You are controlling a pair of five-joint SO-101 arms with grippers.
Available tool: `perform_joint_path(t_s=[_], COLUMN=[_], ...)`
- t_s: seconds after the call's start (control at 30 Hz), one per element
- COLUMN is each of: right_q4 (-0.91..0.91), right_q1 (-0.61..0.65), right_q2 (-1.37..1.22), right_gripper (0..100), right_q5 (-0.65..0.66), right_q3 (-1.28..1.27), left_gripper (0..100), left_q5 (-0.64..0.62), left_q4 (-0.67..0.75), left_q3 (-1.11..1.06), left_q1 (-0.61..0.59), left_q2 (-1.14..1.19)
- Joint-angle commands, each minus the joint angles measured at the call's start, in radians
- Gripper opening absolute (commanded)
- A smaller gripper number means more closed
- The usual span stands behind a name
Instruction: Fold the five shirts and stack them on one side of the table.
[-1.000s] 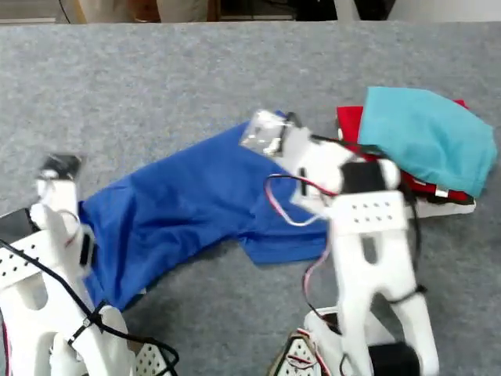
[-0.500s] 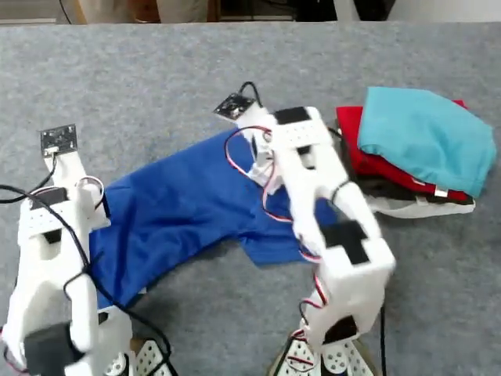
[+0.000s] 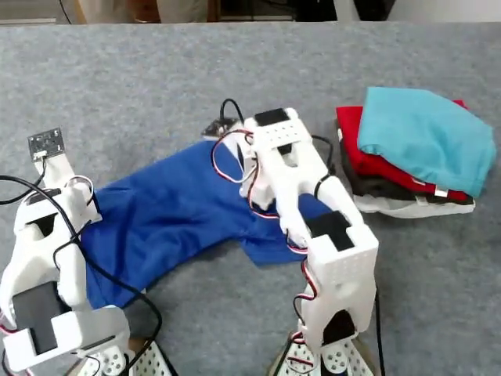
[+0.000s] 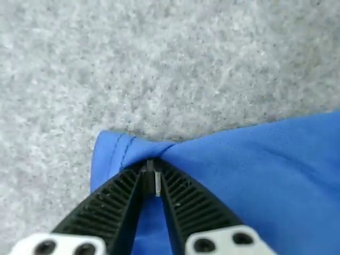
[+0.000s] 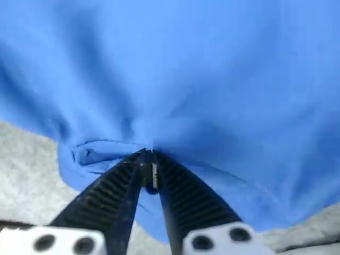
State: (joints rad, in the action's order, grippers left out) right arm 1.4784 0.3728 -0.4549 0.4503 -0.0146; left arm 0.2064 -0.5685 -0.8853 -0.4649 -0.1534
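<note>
- We found the blue shirt (image 3: 180,211) spread, rumpled, across the middle of the grey table (image 3: 156,78).
- The left gripper (image 4: 151,171) was pinched onto its hemmed corner.
- The right gripper (image 5: 149,162) was clamped on a bunched fold, apparently at the opposite edge.
- The stack of folded shirts (image 3: 415,149), teal on top, sat near the right arm.

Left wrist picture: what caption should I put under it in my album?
The left gripper pinches a corner of the blue shirt on the grey table.
</note>
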Motion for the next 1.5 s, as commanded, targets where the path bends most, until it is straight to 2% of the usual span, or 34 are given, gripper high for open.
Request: perform_joint_path(t_s=[0.0, 0.23, 0.37, 0.47, 0.67, 0.87, 1.0, 1.17, 1.33, 1.47], right_q4=[0.012, -0.034, -0.106, -0.101, 0.046, 0.137, 0.086, 0.064, 0.072, 0.041], right_q1=[0.025, 0.045, 0.045, 0.064, 0.182, 0.087, -0.005, -0.030, -0.008, 0.079], right_q2=[0.101, 0.410, 0.456, 0.427, 0.446, 0.610, 0.568, 0.406, 0.358, 0.357], right_gripper=[0.2, 0.2, 0.2, 0.2, 0.2, 0.2, 0.2, 0.2, 0.2, 0.2], right_q5=[-0.003, 0.052, 0.052, 0.054, 0.109, 0.115, 0.127, 0.163, 0.163, 0.170], right_q3=[-0.079, -0.383, -0.498, -0.507, -0.489, -0.282, -0.225, -0.263, -0.286, -0.407], left_gripper=[2, 2, 2, 2, 2, 2, 2, 2, 2, 2], left_q5=[0.003, 0.003, 0.003, 0.003, 0.003, 0.003, 0.003, 0.003, 0.003, -0.002], left_q4=[-0.002, -0.003, -0.003, -0.003, -0.003, -0.003, -0.003, -0.003, 0.000, 0.003], left_q3=[0.043, 0.041, 0.040, 0.040, 0.038, 0.038, 0.038, 0.038, 0.054, 0.087], left_q1=[-0.012, -0.009, -0.009, -0.009, -0.009, -0.011, -0.011, -0.012, -0.014, -0.034], left_q2=[-0.001, 0.001, 0.001, 0.001, 0.001, 0.001, 0.001, 0.001, 0.001, 0.002])
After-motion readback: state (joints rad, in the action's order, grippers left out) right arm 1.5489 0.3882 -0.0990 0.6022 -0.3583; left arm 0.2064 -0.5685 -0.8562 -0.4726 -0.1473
